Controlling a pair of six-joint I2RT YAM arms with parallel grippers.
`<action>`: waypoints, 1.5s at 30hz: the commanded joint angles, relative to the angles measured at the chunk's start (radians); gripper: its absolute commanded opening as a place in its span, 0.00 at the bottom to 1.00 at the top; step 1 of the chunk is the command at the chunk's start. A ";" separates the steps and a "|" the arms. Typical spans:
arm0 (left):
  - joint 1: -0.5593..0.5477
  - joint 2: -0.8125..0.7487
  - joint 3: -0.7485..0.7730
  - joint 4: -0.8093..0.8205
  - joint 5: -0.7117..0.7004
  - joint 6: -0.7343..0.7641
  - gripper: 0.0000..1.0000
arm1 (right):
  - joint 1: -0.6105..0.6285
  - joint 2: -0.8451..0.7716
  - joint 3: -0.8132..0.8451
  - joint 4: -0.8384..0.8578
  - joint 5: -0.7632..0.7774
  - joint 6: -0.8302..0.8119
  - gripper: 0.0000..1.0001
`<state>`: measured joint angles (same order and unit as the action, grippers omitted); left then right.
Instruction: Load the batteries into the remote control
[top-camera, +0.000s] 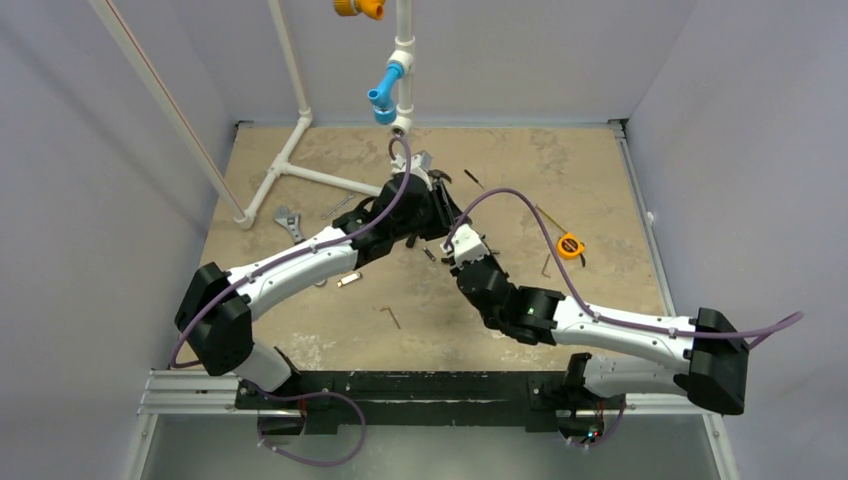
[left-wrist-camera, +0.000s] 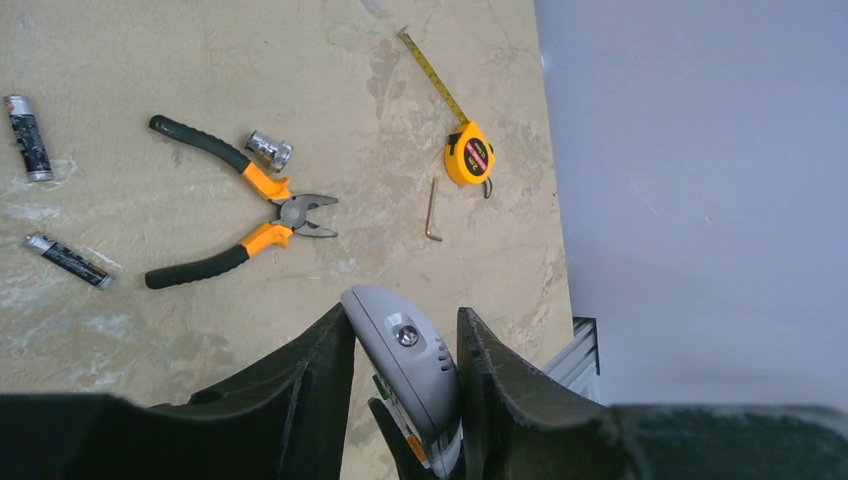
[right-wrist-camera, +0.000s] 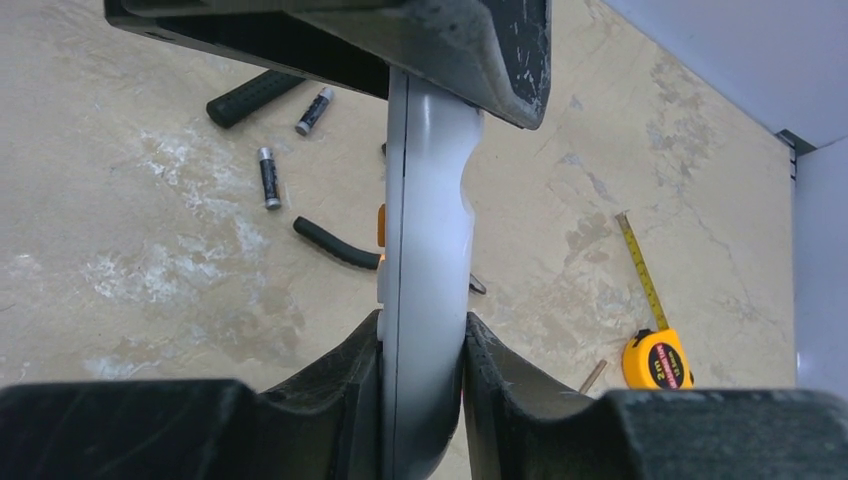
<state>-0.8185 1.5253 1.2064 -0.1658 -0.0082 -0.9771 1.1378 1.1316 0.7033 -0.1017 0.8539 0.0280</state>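
The white remote control (right-wrist-camera: 425, 260) is held off the table between both arms. My right gripper (right-wrist-camera: 423, 318) is shut on its lower body, one finger on each flat side. My left gripper (left-wrist-camera: 405, 312) is shut on its rounded grey end (left-wrist-camera: 410, 360), which sits tilted between the fingers; in the right wrist view those fingers (right-wrist-camera: 470, 50) clamp the remote's top. Two dark batteries (left-wrist-camera: 28, 137) (left-wrist-camera: 68, 260) lie loose on the table beyond the pliers, apart from each other. The right wrist view also shows both batteries (right-wrist-camera: 268, 177) (right-wrist-camera: 314, 110). In the top view the grippers (top-camera: 440, 225) meet mid-table.
Orange-handled pliers (left-wrist-camera: 270, 205) lie open beside a small silver piece (left-wrist-camera: 269, 151). A yellow tape measure (left-wrist-camera: 468, 158) and a hex key (left-wrist-camera: 432, 210) lie toward the right wall. A wrench (top-camera: 290, 224), a white pipe frame (top-camera: 300, 170) and a small white strip (top-camera: 348, 279) sit on the left.
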 joint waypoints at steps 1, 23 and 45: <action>-0.002 -0.047 -0.056 0.146 0.052 0.032 0.00 | 0.005 -0.062 0.038 0.060 -0.068 0.003 0.31; 0.050 -0.074 -0.198 0.331 0.166 0.067 0.00 | 0.003 -0.285 0.082 0.010 -0.169 0.100 0.60; 0.238 -0.210 -0.480 0.645 0.693 0.102 0.00 | -0.309 -0.354 0.038 -0.110 -1.054 -0.194 0.57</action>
<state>-0.6003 1.3491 0.7425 0.3939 0.5659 -0.9070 0.8291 0.8200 0.7944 -0.2665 0.0029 0.0067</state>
